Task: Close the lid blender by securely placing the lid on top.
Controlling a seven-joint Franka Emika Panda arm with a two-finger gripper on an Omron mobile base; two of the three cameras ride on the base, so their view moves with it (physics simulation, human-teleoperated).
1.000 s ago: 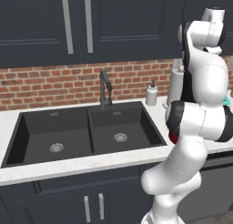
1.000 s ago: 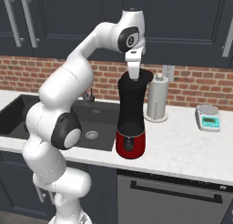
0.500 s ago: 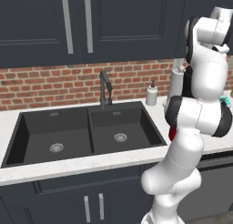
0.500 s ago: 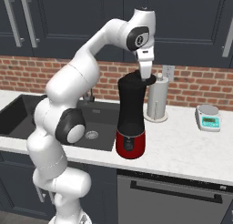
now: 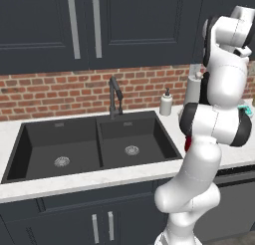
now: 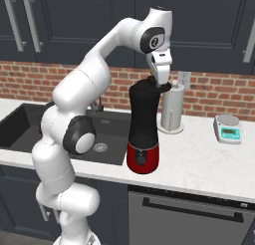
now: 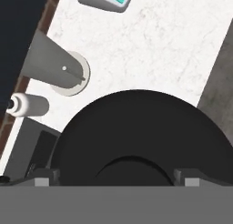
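Right base view: the arm is arched high over the counter, its tool pointed straight down just above the blender, jaws spread wide and empty. The lid is seated flat on the black jar's mouth. The blender stands upright, long axis vertical, beside the paper-towel roll.

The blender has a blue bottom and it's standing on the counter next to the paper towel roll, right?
Not quite: the blender has a red bottom, not blue, as the right base view shows. It does stand on the counter next to the paper towel roll.
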